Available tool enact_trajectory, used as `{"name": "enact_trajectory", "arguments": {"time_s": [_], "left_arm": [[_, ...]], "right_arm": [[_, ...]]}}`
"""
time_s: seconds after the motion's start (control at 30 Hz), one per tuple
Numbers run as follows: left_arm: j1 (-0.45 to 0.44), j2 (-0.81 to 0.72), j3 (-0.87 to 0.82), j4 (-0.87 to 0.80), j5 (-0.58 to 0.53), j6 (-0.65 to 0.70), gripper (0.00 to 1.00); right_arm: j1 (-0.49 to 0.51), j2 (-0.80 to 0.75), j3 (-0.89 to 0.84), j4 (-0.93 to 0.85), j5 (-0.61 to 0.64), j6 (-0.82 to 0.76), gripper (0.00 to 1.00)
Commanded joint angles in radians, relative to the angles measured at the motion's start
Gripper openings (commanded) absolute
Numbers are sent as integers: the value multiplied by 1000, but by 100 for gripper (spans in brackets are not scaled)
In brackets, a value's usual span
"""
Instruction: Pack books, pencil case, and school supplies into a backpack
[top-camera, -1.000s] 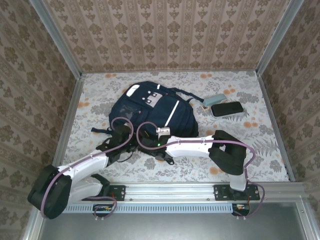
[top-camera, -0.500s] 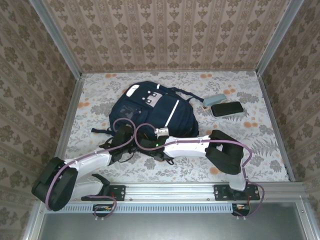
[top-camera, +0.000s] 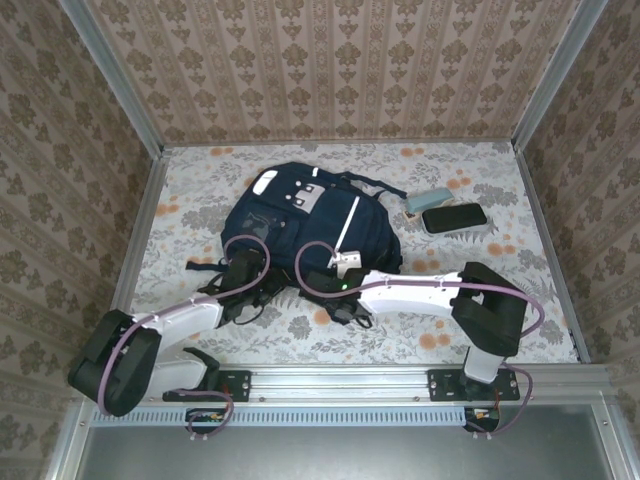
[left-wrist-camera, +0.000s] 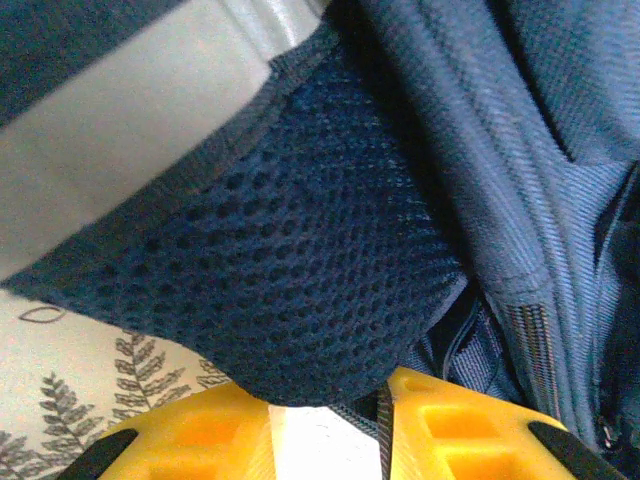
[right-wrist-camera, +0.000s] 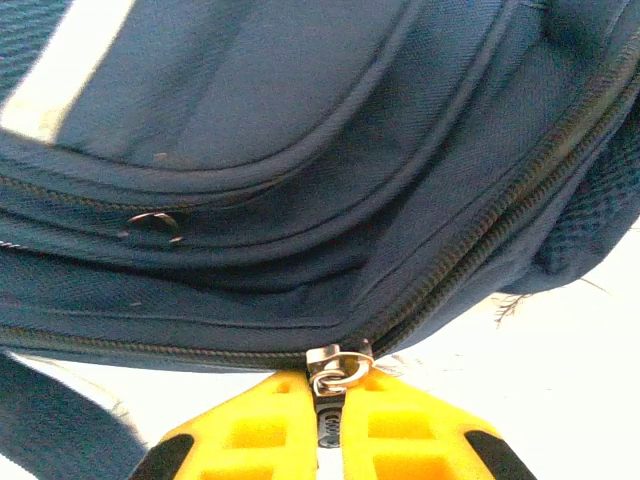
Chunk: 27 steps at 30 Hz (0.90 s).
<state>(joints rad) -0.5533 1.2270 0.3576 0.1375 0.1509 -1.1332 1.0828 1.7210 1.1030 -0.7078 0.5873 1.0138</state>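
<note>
**Backpack** (top-camera: 300, 215): navy, white-striped, lying flat at the middle of the tabletop (top-camera: 200, 180), front pocket facing up.

**Right claw** (right-wrist-camera: 330, 388): sitting at the pack's 6 o'clock edge, its yellow fingers (right-wrist-camera: 250, 430) pressing together and pinching the zipper pull (right-wrist-camera: 338, 368).

**Left claw** (left-wrist-camera: 328, 405): sitting at the pack's 7 o'clock corner, fingers standing slightly apart beneath a mesh panel (left-wrist-camera: 300, 260). Whether it is gripping the fabric cannot be told.

**Dark rectangular item** (top-camera: 453, 217) and **pale blue-grey item** (top-camera: 425, 201): lying side by side, touching, at the pack's 2 o'clock.
</note>
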Motion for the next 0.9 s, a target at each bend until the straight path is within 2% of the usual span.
{"name": "enact_trajectory", "arguments": {"time_s": [0.0,0.2,0.3,0.47,0.53,0.73,0.87], "left_arm": [[55,36,-7,-60,-56,67,28],[134,61,11,-58,-29,117,25],[170,73,27,-59,-7,146,25],[215,91,71,-63,48,191,26],[223,86,82,-67,63,197,29],[225,30,89,-117,80,197,42],[225,-43,77,-177,76,191,50]], "right_arm": [[-44,-83,-56,-31,-22,-79,12],[-124,-151,-109,-28,-25,-114,16],[-164,-176,-128,3,-78,-181,18],[-164,-183,-130,109,-265,-394,35],[-156,-165,-115,108,-291,-439,39],[-151,-102,-48,58,-227,-503,47],[-151,-105,-20,51,-238,-565,56]]}}
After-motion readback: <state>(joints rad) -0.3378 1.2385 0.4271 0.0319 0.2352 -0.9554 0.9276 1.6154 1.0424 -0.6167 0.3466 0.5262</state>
